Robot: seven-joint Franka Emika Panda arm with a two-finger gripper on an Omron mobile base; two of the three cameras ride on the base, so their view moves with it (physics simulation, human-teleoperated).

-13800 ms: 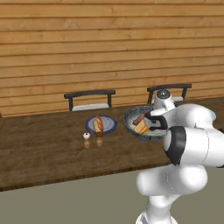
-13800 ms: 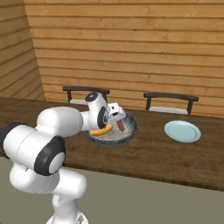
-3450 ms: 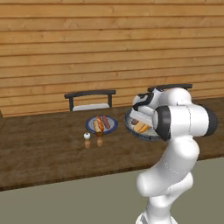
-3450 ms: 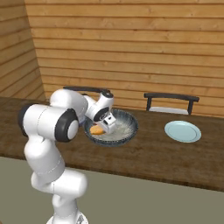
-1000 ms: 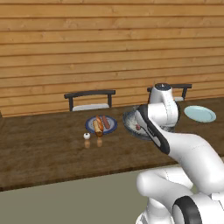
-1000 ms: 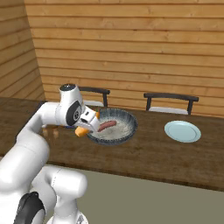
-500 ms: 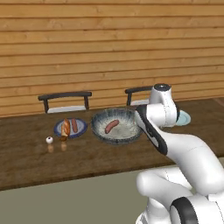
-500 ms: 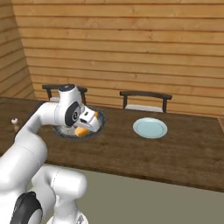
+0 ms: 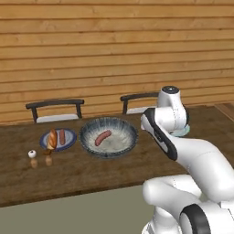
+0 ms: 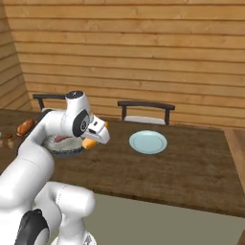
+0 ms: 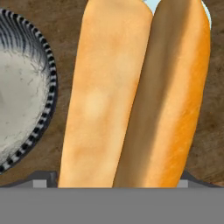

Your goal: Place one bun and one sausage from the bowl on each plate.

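My gripper (image 10: 94, 137) is shut on a long orange bun (image 10: 88, 142), held above the table between the bowl and the pale plate. In the hand view this bun (image 11: 131, 92) stands close up, with the bowl's streaked rim (image 11: 49, 87) to its left and a sliver of the pale light blue plate (image 11: 151, 4) behind its top. The large bowl (image 9: 87, 135) holds one sausage (image 9: 102, 137). Left of it, the dark blue-rimmed plate (image 9: 69, 136) carries a bun (image 9: 52, 138) and a sausage (image 9: 62, 136). The pale plate (image 10: 148, 142) lies bare to the gripper's right.
Two small shakers (image 9: 33, 157) stand near the dark plate at the table's left. Two dark chairs (image 10: 143, 111) sit behind the table, against a wooden plank wall. The table's right end (image 10: 225, 167) is bare wood.
Both base views have shifted, so the base has driven right: bowl and dark plate slid left in view, and the pale plate came nearer. The bun stays in the gripper.
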